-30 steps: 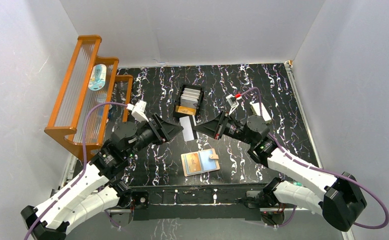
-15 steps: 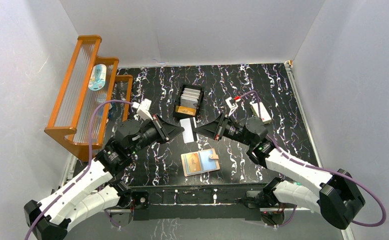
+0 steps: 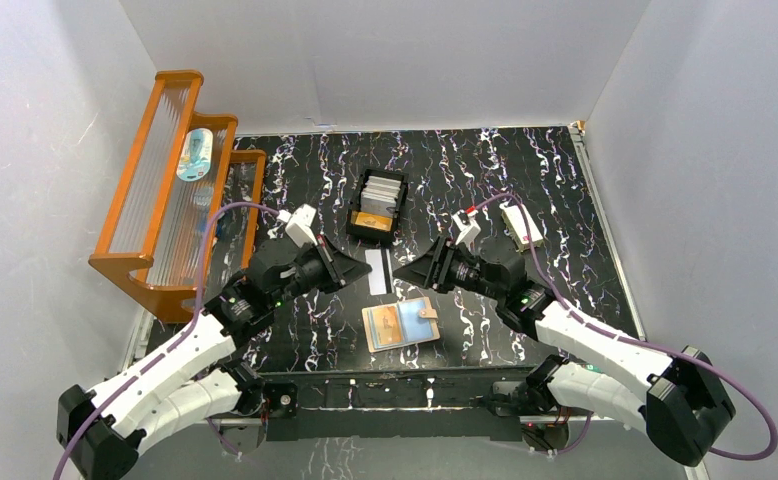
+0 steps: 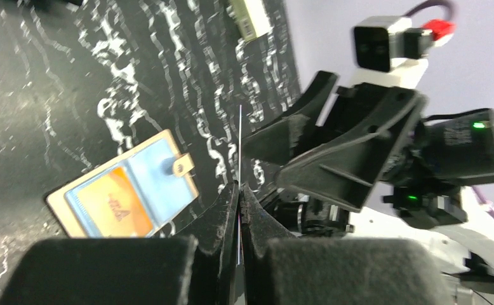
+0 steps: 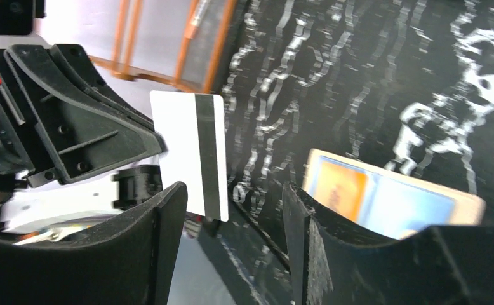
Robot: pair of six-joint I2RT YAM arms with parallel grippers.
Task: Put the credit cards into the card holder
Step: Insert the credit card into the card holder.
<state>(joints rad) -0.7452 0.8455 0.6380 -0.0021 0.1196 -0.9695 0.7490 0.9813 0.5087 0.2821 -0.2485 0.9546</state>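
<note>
A white credit card with a black stripe hangs above the table, and my left gripper is shut on its left edge. In the left wrist view the credit card shows edge-on, sticking out of the shut left gripper. My right gripper is open just right of the card, not touching it. The right wrist view shows the credit card ahead of the open right gripper. The tan card holder lies open on the table below the card, with orange and blue cards in its sleeves.
A black divided tray holding more cards stands behind the grippers. A white box lies at the back right. An orange wooden rack with a bottle on it lines the left side.
My left gripper has shut on the card and my right gripper has opened and let it go. Both arms and the card have shifted slightly toward the near edge.
</note>
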